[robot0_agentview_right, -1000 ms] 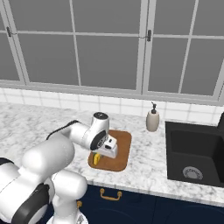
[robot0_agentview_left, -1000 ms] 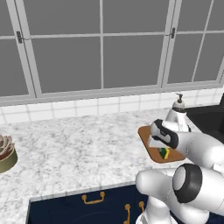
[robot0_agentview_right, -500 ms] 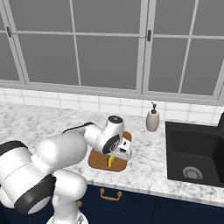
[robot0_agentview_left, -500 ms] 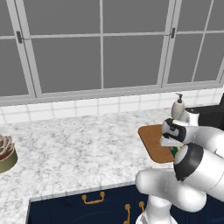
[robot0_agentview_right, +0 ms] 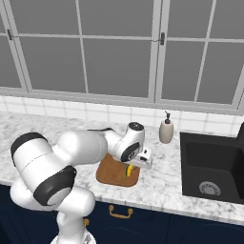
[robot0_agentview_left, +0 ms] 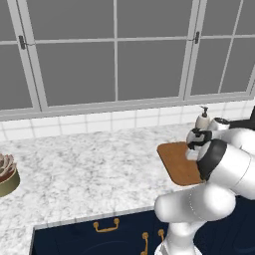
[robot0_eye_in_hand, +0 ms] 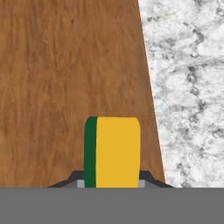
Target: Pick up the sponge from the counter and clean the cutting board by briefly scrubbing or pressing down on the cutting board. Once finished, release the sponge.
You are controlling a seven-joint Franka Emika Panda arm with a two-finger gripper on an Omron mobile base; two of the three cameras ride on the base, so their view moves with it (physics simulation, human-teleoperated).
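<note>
Currently your fingers (robot0_eye_in_hand: 112,183) are closed on the sponge (robot0_eye_in_hand: 113,151), one each side | sponge held on edge, green layer to one side, over the cutting board (robot0_agentview_right: 110,172) near its edge | board lies flat on the marbled worktop (robot0_agentview_left: 89,169), soap bottle (robot0_agentview_right: 166,131) behind.

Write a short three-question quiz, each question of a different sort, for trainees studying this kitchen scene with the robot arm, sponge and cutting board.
1. True or false: the hand is shut on the sponge.
2. Multiple choice: the sponge is over which surface? A) the black sink B) the cutting board C) the bare counter
3. Fill in: the soap dispenser stands between the cutting board and the ____.

Key
1. True; in the hand view the sponge sits between the fingertips.
2. B, near the board's edge.
3. Sink, going by the right base view.
</note>
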